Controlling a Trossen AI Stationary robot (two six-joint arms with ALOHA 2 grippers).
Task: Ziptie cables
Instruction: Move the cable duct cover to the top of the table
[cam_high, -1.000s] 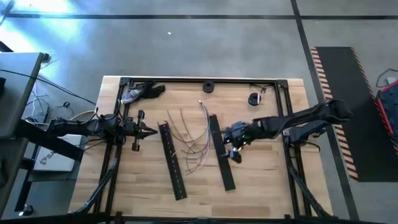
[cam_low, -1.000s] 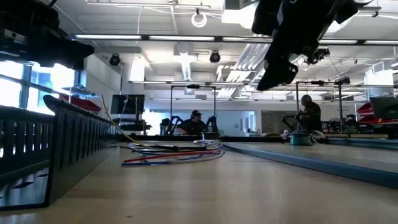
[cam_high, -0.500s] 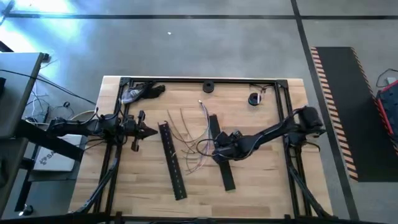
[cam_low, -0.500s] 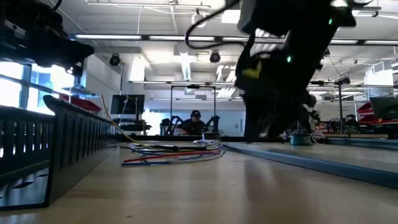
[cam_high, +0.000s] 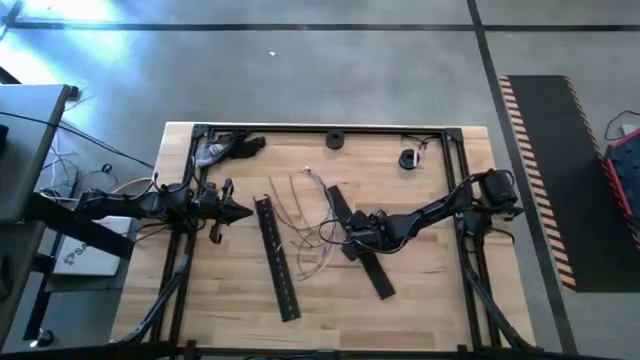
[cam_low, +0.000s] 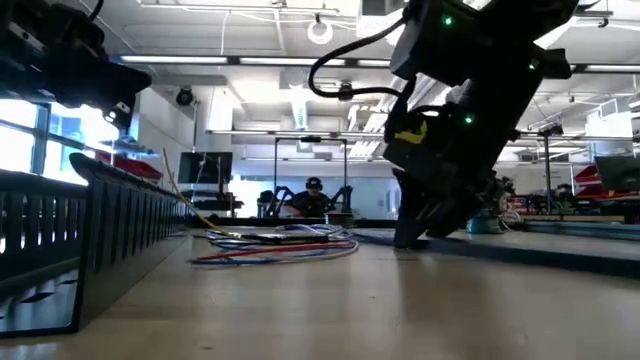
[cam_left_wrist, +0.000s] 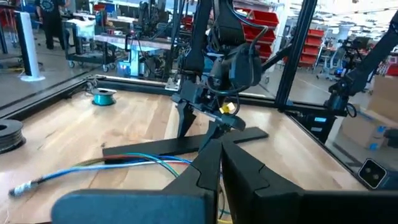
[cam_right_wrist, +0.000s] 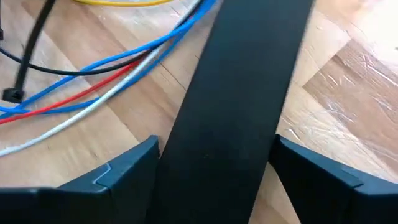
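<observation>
Several thin cables (cam_high: 310, 225) lie loose on the wooden table between two long black strips; the low view shows them flat on the wood (cam_low: 280, 245). The left strip (cam_high: 277, 258) lies untouched. My right gripper (cam_high: 350, 237) is down on the right strip (cam_high: 372, 270), one finger on either side of it (cam_right_wrist: 236, 106), and the cables run beside it (cam_right_wrist: 93, 87). My left gripper (cam_high: 240, 210) waits shut near the table's left edge, left of the left strip, holding nothing. My right gripper has the right strip's two long edges (cam_right_wrist: 180, 143) between its two fingers (cam_right_wrist: 124, 171), about the middle of the strip's length. The fingers come from above, slanting down from the table's right, and lie across the strip. The strip lies flat on the table.
A black frame (cam_high: 330, 128) runs round the table's far and side edges. A black ring (cam_high: 335, 140), a small black round thing (cam_high: 408, 158) and a black-and-white object (cam_high: 225, 150) sit along the far edge. People sit in the room beyond (cam_low: 315, 195).
My right gripper has gone toward the table's left and down onto the right strip. The strip has then turned on the table: its near end has swung toward the right edge and its far end a little toward the cables.
</observation>
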